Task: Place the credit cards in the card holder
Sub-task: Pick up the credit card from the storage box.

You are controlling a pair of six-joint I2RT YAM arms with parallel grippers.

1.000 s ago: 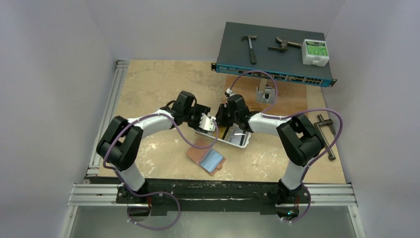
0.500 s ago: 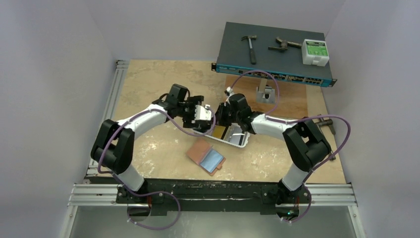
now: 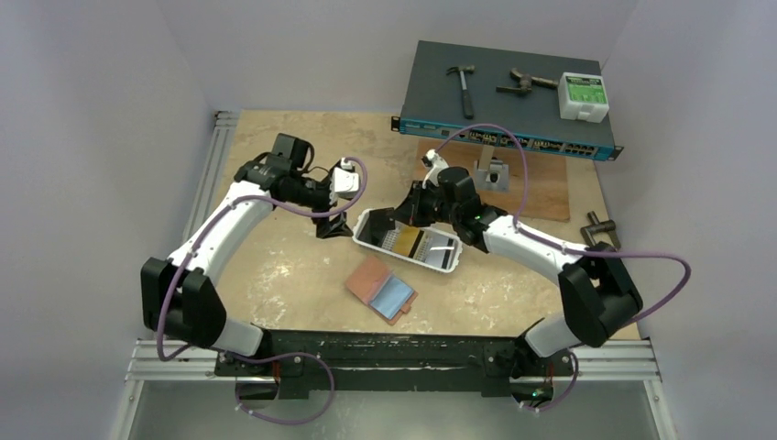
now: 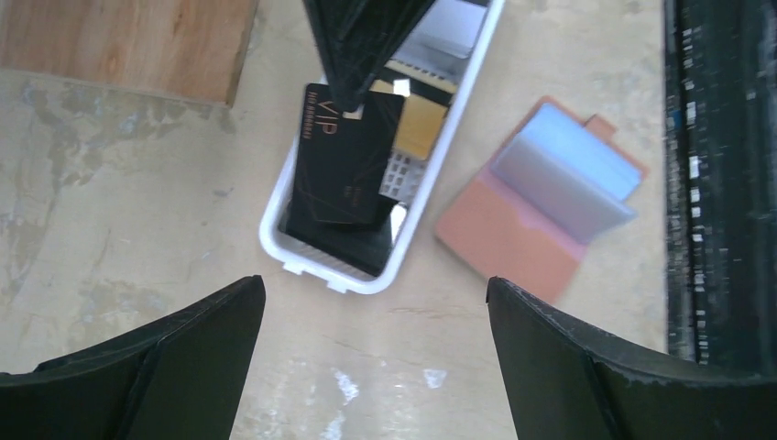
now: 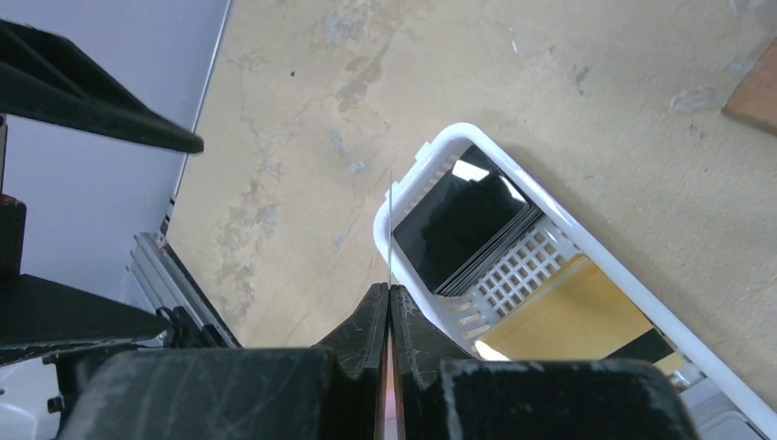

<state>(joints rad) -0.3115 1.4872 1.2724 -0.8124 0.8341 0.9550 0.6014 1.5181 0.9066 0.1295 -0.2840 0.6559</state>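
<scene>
Left wrist view: right gripper (image 4: 347, 101) clamps a black card (image 4: 351, 160) over the tray (image 4: 316, 275), left gripper (image 4: 374, 286) gapes empty; probably a handover to it next.

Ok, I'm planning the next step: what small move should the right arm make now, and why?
Probably carry the black card from above the tray toward the left gripper for a handover: the right gripper is shut on it, the left gripper open and apart.

Black card (image 4: 348, 160) pinched; holder (image 4: 490, 234) seemingly open
</scene>
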